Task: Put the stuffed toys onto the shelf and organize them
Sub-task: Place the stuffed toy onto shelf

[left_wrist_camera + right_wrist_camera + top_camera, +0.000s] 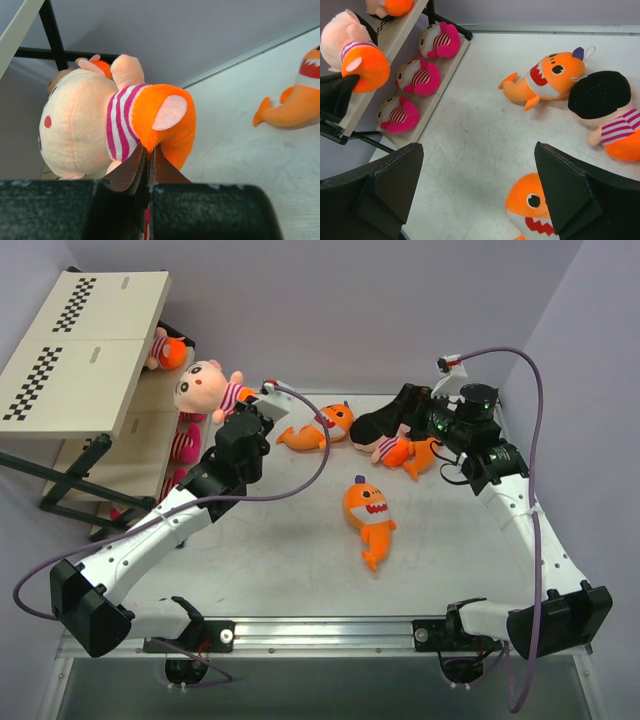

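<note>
Risk: left fingers [131,171] pinch just the orange rump of the cream-headed striped plush doll [75,125] beside the far-left beige shelf [95,340]; thin grip, it may drop. Right fingers [380,190] spread wide.

left arm [150,530]: white links, black joints | right arm [522,512]: same | cables [540,540]: purple | left hand [149,148], right hand [477,150]: black

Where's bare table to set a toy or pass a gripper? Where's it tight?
Free: table between the left arm and the lone shark, on toward the near edge. Crowded: far side, second shark and black-headed doll by the right gripper; bottom shelf board holds three pink dolls.
</note>
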